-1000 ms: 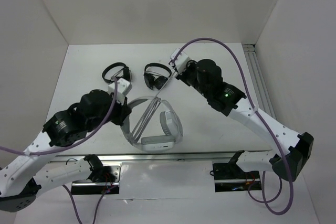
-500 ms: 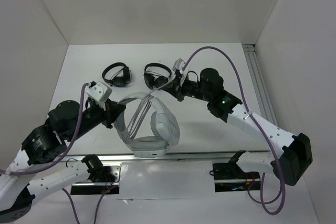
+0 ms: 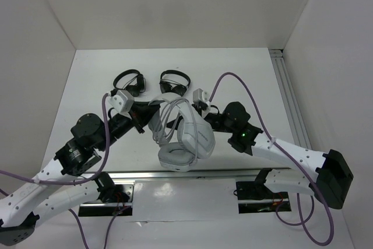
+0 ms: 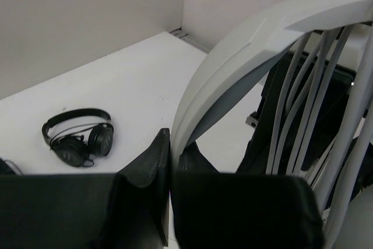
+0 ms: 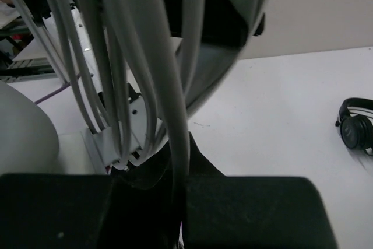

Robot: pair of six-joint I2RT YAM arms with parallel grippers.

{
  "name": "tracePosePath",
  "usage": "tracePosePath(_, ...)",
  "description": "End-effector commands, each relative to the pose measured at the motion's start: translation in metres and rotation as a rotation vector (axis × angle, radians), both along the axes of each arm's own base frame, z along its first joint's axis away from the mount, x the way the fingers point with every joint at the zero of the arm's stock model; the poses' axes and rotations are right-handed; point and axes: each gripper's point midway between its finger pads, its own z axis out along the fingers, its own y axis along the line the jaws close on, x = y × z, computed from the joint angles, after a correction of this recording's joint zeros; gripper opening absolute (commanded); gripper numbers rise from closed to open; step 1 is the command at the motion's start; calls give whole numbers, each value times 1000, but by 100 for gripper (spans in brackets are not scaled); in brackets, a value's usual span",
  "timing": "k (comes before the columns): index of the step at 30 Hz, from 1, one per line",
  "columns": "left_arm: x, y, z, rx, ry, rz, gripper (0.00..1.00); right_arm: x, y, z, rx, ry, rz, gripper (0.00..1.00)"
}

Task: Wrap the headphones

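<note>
The white and light-grey headphones (image 3: 187,139) hang lifted off the table between my two grippers, earcups low, headband (image 3: 161,102) on top. Several loops of the thin grey cable (image 3: 165,122) run along the headband. My left gripper (image 3: 144,122) is shut on the headband; in the left wrist view the headband (image 4: 233,51) rises from between my left gripper's (image 4: 171,164) jaws, with cable strands (image 4: 309,103) to its right. My right gripper (image 3: 188,112) is shut on a cable strand; in the right wrist view that cable (image 5: 169,86) runs down into my right gripper (image 5: 178,176).
Two small black headphones (image 3: 128,80) (image 3: 174,83) lie on the white table behind the lifted headset. One shows in the left wrist view (image 4: 78,138), one at the right edge of the right wrist view (image 5: 355,125). White walls enclose the table; a metal rail (image 3: 288,94) runs along the right side.
The headphones have been lifted and carried right, toward the middle. My left gripper has moved right and up with the headband. My right gripper has drawn back and down, close to the headband.
</note>
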Motion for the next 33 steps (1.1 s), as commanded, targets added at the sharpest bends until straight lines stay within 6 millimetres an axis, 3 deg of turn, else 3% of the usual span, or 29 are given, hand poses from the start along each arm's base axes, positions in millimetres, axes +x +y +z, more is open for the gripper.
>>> tracePosePath(1, -12, 2, 79, -266, -206, -38, 0, -19, -4, 38, 144, -68, 31, 7)
tracePosePath(3, -11, 1, 78, -280, -219, -38, 0, -12, -3, 32, 132, -56, -5, 11)
tracePosePath(5, -9, 3, 81, -307, -240, -27, 0, -5, -4, 22, 120, -32, -50, 12)
tracePosePath(7, -8, 1, 77, -323, -238, -30, 0, 0, -13, 31, 186, -35, -102, 12)
tracePosePath(8, -7, 2, 76, -327, -238, -22, 0, 7, -16, 17, 187, 6, -146, 10)
tracePosePath(9, -7, 3, 78, -335, -245, -22, 0, 8, -20, 19, 211, 16, -166, 8)
tracePosePath(12, 4, 1, 58, -334, -191, 22, 0, 15, -21, 11, 220, 63, -205, 6)
tracePosePath(15, 10, 7, 40, -364, -150, 63, 0, 15, -15, -11, 182, 102, -197, 19)
tracePosePath(18, 13, 11, 32, -362, -138, 92, 0, 15, -17, -17, 193, 108, -202, 25)
tracePosePath(25, 10, 19, 35, -361, -144, 107, 0, 11, -15, -23, 213, 135, -177, 44)
tracePosePath(33, 6, 33, 37, -367, -161, 146, 0, 13, -13, -31, 194, 147, -180, 52)
